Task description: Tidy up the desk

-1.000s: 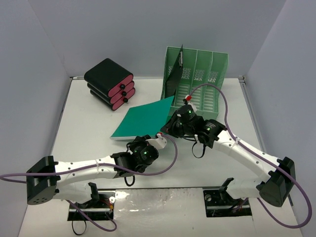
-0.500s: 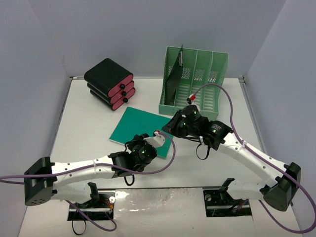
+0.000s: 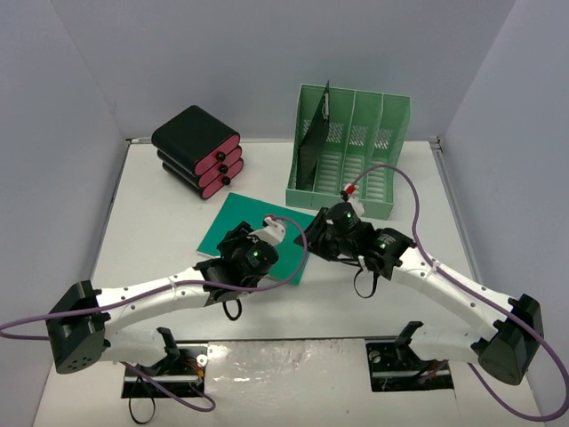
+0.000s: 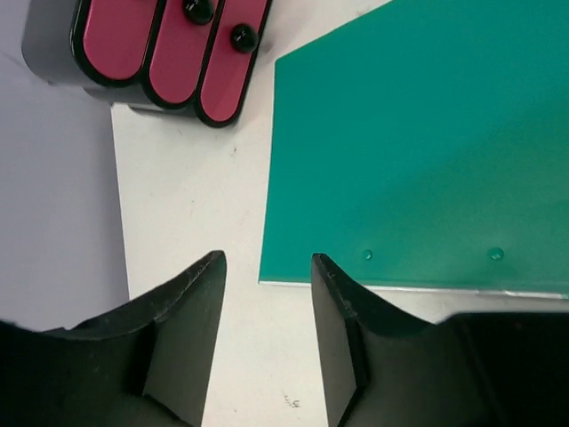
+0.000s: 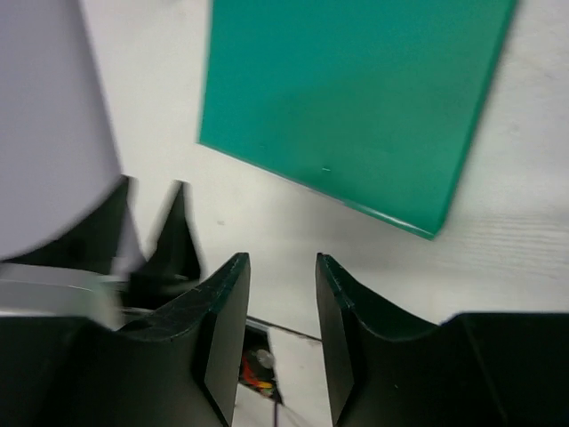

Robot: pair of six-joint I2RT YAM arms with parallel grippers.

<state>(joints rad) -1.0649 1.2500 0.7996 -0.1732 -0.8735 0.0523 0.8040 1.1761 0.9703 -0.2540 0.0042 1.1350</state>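
Green book (image 3: 238, 222) now flat on desk (image 3: 156, 227), three cases (image 3: 197, 149), one rack (image 3: 356, 156)

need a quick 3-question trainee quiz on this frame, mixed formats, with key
1. True or false: the green book lies flat on the desk, held by neither the left end effector nor the right end effector.
2. Where is the black clipboard? A) in the leftmost slot of the mint-green file rack B) in its rightmost slot C) flat on the desk
3. Fill in: the stack of black-and-pink cases at the far left has ___ cases.
Key: 1 true; 2 A; 3 three.
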